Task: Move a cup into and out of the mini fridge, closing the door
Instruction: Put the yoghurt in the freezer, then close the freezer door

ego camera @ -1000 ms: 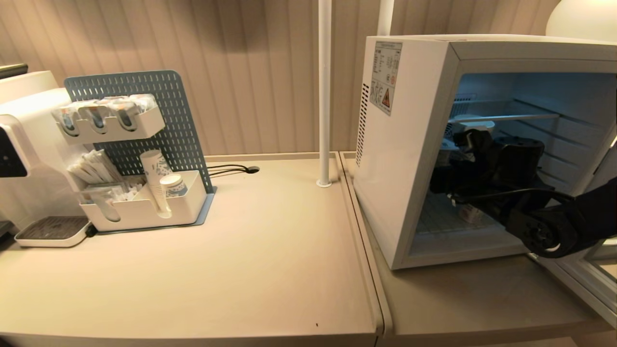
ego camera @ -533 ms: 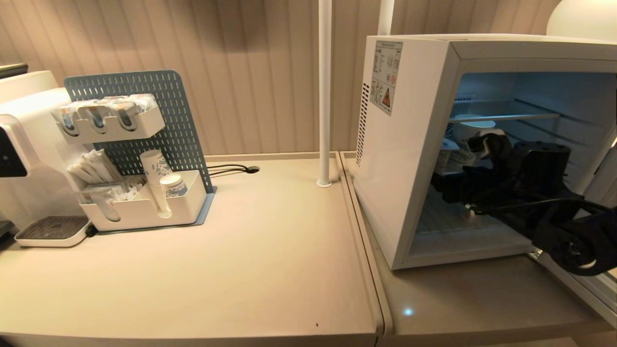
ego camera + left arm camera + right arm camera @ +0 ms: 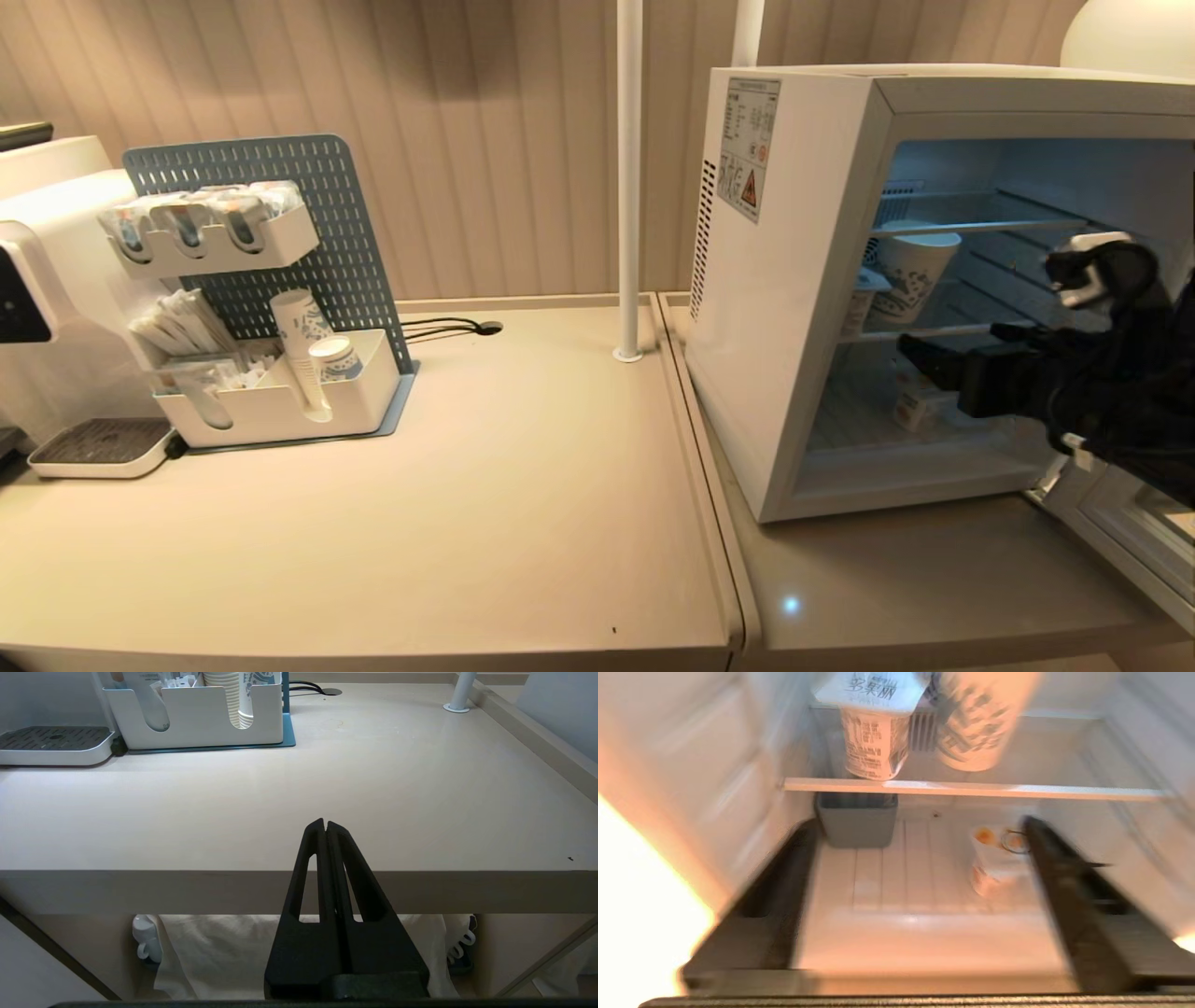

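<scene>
Head view: the mini fridge (image 3: 794,280) stood on the right-hand desk (image 3: 560,485) with the door (image 3: 1134,537) swung wide at the lower right. The cup (image 3: 915,271) sat upright on the middle wire shelf (image 3: 934,331), just beside a small lidded tub (image 3: 861,299). The right gripper (image 3: 934,366) hung at the fridge mouth, its jaws apart and holding nothing, below the shelf level. The left gripper (image 3: 325,828) was parked past the desk's front edge, fingers pressed together, empty.

Risks, as judged: a rising gripper could catch the shelf front and tip the cup against the tub; a carton (image 3: 920,406) on the fridge floor lay near its path; the open door stood close to the arm and could be knocked.

The desk was pale beige and smooth, before a ribbed wall. A blue pegboard organiser (image 3: 271,289) and a water dispenser (image 3: 37,280) stood side by side at the left.
</scene>
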You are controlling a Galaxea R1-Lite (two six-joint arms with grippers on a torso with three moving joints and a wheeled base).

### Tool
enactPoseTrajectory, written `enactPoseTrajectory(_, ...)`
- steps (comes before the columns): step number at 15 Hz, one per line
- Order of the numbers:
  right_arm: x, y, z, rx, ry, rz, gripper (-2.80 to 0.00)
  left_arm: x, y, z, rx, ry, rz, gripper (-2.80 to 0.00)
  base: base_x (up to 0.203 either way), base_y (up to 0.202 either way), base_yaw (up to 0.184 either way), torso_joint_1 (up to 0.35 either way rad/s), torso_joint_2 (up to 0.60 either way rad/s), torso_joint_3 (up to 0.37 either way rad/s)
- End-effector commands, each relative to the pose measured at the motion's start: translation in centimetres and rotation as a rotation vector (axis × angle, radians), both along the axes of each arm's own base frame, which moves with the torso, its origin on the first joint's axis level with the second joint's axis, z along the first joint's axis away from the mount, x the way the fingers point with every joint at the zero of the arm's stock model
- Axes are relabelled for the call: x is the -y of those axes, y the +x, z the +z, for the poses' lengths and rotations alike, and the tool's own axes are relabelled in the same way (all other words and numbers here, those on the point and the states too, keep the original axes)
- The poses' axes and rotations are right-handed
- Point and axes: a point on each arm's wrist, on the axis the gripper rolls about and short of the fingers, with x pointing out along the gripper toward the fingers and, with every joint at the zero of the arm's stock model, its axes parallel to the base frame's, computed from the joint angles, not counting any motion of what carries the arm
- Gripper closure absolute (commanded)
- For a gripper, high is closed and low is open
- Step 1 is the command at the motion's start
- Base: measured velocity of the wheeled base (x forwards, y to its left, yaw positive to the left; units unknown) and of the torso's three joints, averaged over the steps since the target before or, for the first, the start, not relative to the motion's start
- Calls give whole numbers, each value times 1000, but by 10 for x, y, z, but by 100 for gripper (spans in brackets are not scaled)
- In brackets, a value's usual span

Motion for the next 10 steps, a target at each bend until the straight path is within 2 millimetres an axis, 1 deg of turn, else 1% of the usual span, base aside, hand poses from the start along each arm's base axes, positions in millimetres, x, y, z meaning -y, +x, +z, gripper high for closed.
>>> enactPoseTrajectory(1,13,-61,35,125,32,0,0,0,0,0,-1,-1,1,0,0,0,0,0,0,0)
enactPoseTrajectory(3,23,-109,44,150,65,-4,0,0,0,0,-1,-1,1,0,0,0,0,0,0,0)
enactPoseTrajectory(4,29,-134,46,152,80,-14,0,0,0,0,-1,-1,1,0,0,0,0,0,0,0)
enactPoseTrajectory(5,34,-157,46,144,91,-44,0,0,0,0,-1,-1,1,0,0,0,0,0,0,0)
enactPoseTrajectory(7,46,-200,45,97,132,-169,0,0,0,0,-1,-1,1,0,0,0,0,0,0,0)
enactPoseTrajectory(9,55,-235,50,70,217,-288,0,0,0,0,-1,-1,1,0,0,0,0,0,0,0)
enactPoseTrajectory(10,57,-249,49,76,237,-348,0,0,0,0,-1,-1,1,0,0,0,0,0,0,0)
